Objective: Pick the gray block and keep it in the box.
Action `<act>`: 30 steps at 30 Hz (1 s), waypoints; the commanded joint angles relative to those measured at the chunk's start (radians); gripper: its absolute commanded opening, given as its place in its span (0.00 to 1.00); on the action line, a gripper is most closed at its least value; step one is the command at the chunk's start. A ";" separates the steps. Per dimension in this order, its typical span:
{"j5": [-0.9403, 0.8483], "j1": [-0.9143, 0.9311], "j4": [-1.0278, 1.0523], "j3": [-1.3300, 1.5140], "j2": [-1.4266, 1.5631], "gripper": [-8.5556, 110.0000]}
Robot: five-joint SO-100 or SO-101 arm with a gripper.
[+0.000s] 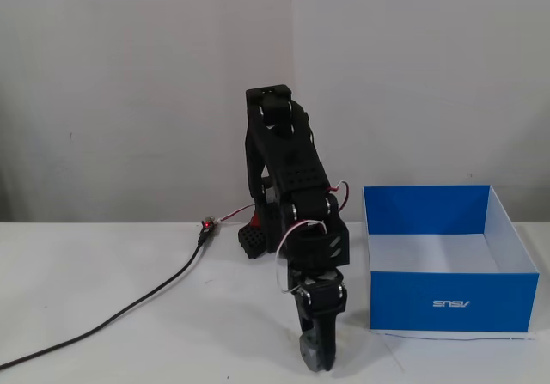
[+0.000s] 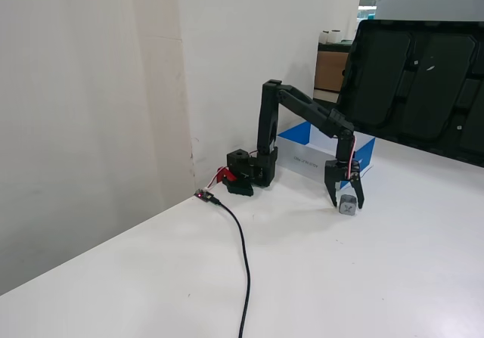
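The gray block sits on the white table, a small cube between the two fingers of my gripper. The gripper points straight down and stands open, one finger on each side of the block. I cannot tell whether the fingers touch it. In the other fixed view the gripper is seen edge-on and hides most of the gray block, of which a sliver shows at its left. The box, blue-walled and white inside, stands on the table to the right of the gripper, and shows behind the arm as the box.
A black cable runs from the arm's base across the table toward the front left. A large black panel leans at the back right. A wall rises close behind the base.
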 commanded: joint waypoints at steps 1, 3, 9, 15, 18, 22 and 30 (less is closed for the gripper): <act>-0.008 0.003 -0.015 -0.061 0.020 0.26; -0.008 0.006 -0.017 -0.061 0.020 0.25; -0.011 0.009 -0.018 -0.064 0.002 0.18; -0.014 0.006 -0.009 -0.067 -0.006 0.15; -0.020 0.002 0.005 -0.071 -0.006 0.14; -0.025 0.009 0.023 -0.080 0.031 0.14; -0.023 -0.005 0.164 -0.206 0.169 0.14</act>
